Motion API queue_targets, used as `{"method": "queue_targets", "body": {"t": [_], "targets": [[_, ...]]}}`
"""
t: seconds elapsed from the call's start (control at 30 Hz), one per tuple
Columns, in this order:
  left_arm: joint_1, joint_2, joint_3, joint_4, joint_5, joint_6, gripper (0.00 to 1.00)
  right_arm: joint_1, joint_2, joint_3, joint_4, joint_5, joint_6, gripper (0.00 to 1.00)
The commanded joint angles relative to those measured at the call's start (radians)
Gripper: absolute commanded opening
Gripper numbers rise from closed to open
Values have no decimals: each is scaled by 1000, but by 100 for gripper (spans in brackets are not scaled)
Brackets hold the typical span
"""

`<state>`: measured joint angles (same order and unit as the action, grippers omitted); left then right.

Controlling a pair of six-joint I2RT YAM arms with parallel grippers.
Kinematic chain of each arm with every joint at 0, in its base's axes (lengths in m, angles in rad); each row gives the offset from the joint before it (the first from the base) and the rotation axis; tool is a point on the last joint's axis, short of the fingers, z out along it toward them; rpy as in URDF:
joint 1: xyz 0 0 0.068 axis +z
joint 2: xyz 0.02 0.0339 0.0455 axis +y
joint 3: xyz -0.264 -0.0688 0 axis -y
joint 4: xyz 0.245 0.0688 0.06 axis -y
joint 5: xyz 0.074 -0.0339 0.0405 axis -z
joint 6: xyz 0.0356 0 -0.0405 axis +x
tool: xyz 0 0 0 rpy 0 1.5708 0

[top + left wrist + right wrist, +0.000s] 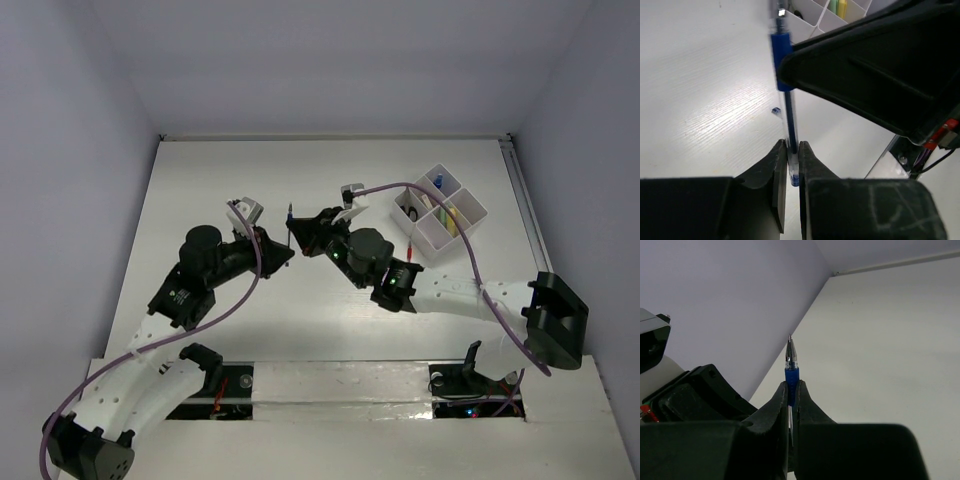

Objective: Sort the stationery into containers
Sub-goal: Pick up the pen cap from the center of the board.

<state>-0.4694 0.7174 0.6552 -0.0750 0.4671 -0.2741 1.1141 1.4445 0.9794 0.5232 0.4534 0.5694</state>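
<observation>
Blue pen (790,115) hangs above the table (230,170), just left of the middle of the overhead view, gripped at both ends by the two arms; the left gripper (792,147) has its fingers (775,165) pressed in on the clear lower end of the barrel, at the bottom centre of the left wrist view; the right gripper (791,390) pinches the blue grip section, and the metal tip points up past its fingertips towards the pale wall; in the left wrist view the right arm's black finger reaches in from the right of the frame and meets the pen at that blue section; a small blue bit (775,111) lies on the table just left of the barrel, too small to tell what it is; the white divided tray (478,210) sits at the upper right of the overhead view, well apart from the pen, with yellow sticks (450,215) in one compartment and a blue item (438,182) in the far one.
</observation>
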Motion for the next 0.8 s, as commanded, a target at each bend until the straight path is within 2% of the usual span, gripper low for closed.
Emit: {"method": "queue_targets", "body": {"t": [0.0,0.1,0.13,0.17,0.4,0.53,0.7,0.77], "targets": [[0,-21,47,55,21,7,0,6,-15,2,87,14,9,0],[0,-19,44,60,37,3,3,6,-15,-1,86,7,14,0],[0,-16,44,63,39,3,11,6,-15,-2,86,4,15,0],[0,-13,44,63,44,1,14,6,-16,-4,89,1,17,0],[0,-6,46,63,53,0,20,6,-15,2,89,-15,21,0],[0,-10,49,60,44,3,0,6,-12,2,89,-19,23,0],[0,-26,52,53,33,12,0,6,-25,-5,55,-32,17,0],[0,-32,53,52,33,13,0,6,-38,-4,20,-57,6,7]]}}
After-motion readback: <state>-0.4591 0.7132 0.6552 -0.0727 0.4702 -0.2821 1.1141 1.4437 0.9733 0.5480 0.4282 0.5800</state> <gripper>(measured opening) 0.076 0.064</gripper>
